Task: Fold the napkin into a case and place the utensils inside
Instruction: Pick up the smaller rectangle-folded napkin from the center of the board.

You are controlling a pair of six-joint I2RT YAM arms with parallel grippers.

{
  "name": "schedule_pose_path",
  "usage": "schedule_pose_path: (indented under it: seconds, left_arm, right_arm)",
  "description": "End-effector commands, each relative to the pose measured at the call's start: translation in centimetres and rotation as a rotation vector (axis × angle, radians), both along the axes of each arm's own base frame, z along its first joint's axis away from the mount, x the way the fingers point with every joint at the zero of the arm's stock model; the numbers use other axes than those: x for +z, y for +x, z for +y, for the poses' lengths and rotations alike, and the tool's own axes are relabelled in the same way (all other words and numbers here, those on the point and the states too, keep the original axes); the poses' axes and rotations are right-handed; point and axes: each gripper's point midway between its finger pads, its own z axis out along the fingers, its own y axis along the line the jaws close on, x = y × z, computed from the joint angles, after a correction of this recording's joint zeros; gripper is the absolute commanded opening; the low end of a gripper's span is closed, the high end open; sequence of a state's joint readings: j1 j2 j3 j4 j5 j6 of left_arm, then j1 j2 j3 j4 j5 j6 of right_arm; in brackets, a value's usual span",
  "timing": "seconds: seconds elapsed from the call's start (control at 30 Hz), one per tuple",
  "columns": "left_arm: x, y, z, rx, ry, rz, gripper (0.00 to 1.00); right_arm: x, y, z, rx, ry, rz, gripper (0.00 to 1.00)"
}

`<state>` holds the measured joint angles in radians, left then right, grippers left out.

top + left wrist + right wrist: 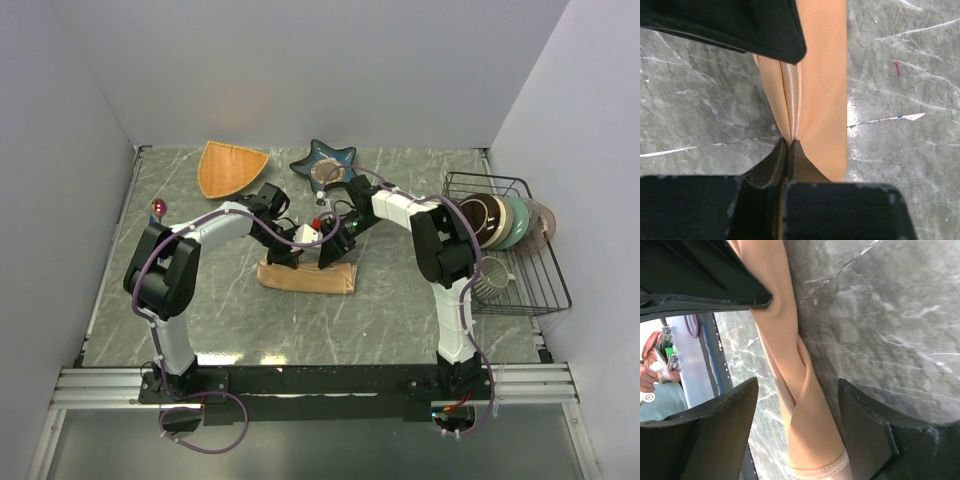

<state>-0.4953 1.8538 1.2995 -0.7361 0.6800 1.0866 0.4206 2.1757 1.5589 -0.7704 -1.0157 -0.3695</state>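
Observation:
The peach-orange satin napkin (305,277) lies folded into a narrow strip at the table's middle. My left gripper (284,256) is over its left part, shut on a raised fold of the cloth (815,85); the jaws (788,143) pinch the crease. My right gripper (331,255) is over the strip's right part, open, with its fingers (797,392) either side of the rolled napkin (810,425), not touching it. One iridescent purple-pink utensil (158,208) lies at the far left of the table. Other utensils do not show clearly.
An orange fan-shaped dish (230,167) and a dark teal star-shaped dish (326,160) sit at the back. A black wire rack (520,260) with bowls and plates stands at the right. White walls close in the table on three sides.

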Motion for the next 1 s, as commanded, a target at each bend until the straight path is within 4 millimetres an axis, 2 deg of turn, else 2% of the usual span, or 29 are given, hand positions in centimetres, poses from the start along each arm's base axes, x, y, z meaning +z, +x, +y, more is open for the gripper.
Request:
schedule_pose_path:
  seconds: [0.0, 0.2, 0.3, 0.43, 0.6, 0.7, 0.73, 0.77, 0.8, 0.9, 0.93, 0.97]
  left_arm:
    - [2.4, 1.1, -1.7, -0.033, -0.089, -0.06, 0.01]
    - [2.5, 1.3, -2.1, -0.024, -0.095, -0.041, 0.01]
    - [2.5, 1.4, -2.1, -0.022, -0.098, -0.04, 0.01]
    - [2.5, 1.3, -2.1, -0.025, -0.098, -0.037, 0.01]
    - [2.1, 1.1, -1.8, -0.033, -0.088, -0.037, 0.01]
    - [2.1, 1.0, -1.7, -0.029, -0.089, -0.038, 0.01]
    - [2.2, 0.9, -1.8, -0.028, -0.091, -0.039, 0.01]
    - [2.3, 0.9, -1.8, -0.023, -0.091, -0.039, 0.02]
    - [2.4, 1.0, -1.8, -0.017, -0.094, -0.037, 0.04]
    - [3.1, 1.2, -1.6, 0.008, -0.113, -0.027, 0.19]
    - [3.8, 1.3, -1.7, 0.02, -0.126, -0.029, 0.3]
    - [4.6, 1.6, -1.8, 0.032, -0.147, -0.026, 0.35]
  right_arm:
    - [1.2, -0.2, 1.1, 0.039, 0.037, -0.028, 0.72]
    - [-0.1, -0.8, 0.9, 0.042, 0.008, -0.029, 0.68]
    - [-0.4, -1.1, 0.9, 0.049, 0.0, -0.033, 0.61]
    - [-0.6, -0.8, 0.8, 0.041, -0.011, -0.045, 0.48]
    - [0.0, -0.5, 1.2, 0.032, 0.007, -0.05, 0.4]
    - [0.6, -0.2, 1.4, 0.024, 0.017, -0.066, 0.23]
    - [0.8, 0.0, 1.5, 0.023, 0.02, -0.07, 0.12]
    - [1.0, -0.1, 1.6, 0.026, 0.023, -0.072, 0.05]
    - [1.1, 0.0, 1.5, 0.022, 0.022, -0.069, 0.0]
    - [1.6, 0.1, 1.5, 0.017, 0.02, -0.095, 0.0]
    - [1.9, 0.1, 1.4, 0.016, 0.013, -0.108, 0.0]
    - [2.0, 0.2, 1.3, 0.014, 0.009, -0.117, 0.0]
